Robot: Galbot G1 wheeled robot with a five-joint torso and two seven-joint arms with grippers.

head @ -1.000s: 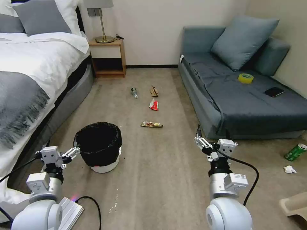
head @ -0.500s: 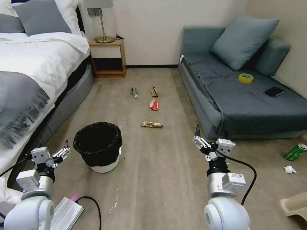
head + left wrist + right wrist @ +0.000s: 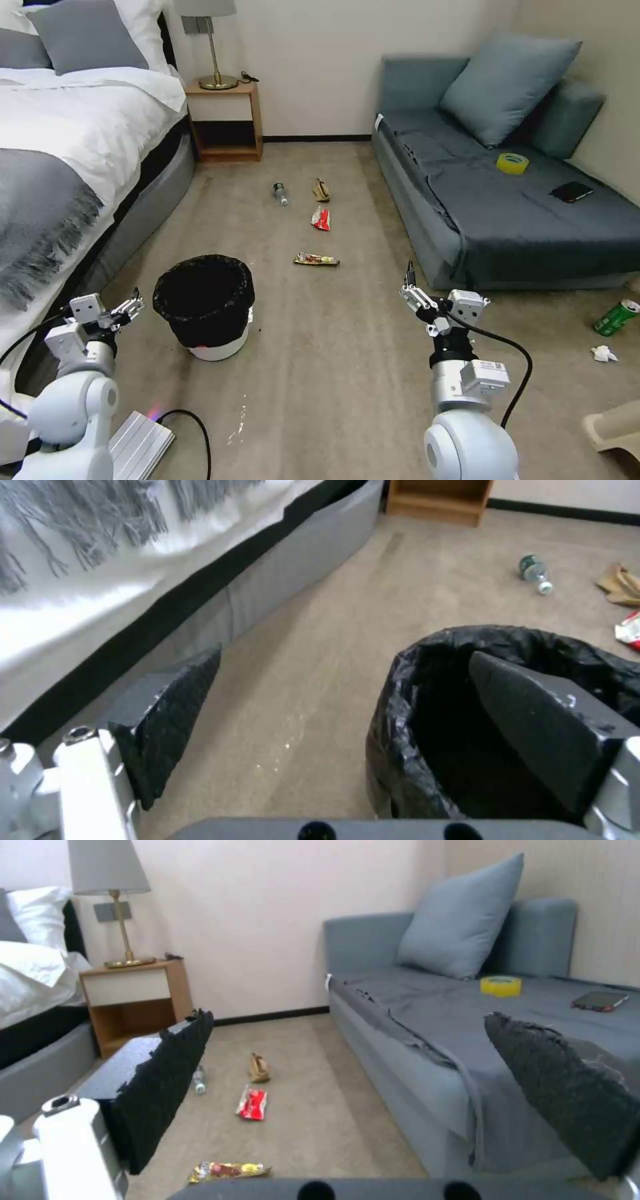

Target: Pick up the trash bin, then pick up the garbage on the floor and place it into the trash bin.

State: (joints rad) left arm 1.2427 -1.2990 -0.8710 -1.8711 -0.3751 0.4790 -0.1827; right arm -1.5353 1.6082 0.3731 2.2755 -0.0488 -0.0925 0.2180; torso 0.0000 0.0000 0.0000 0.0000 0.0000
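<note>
Bedroom floor, beige carpet between bed and sofa; nothing gripped.
Left tool (image 3: 128,308) spread wide, just left of the trash bin (image 3: 205,301), apart from its bag-lined rim; bin interior too dark to inspect. Right tool (image 3: 415,291) wide apart, raised near the sofa (image 3: 507,213). Garbage lies beyond: snack wrapper (image 3: 317,259), red wrapper (image 3: 321,218), paper bag (image 3: 321,191), bottle (image 3: 280,193).
</note>
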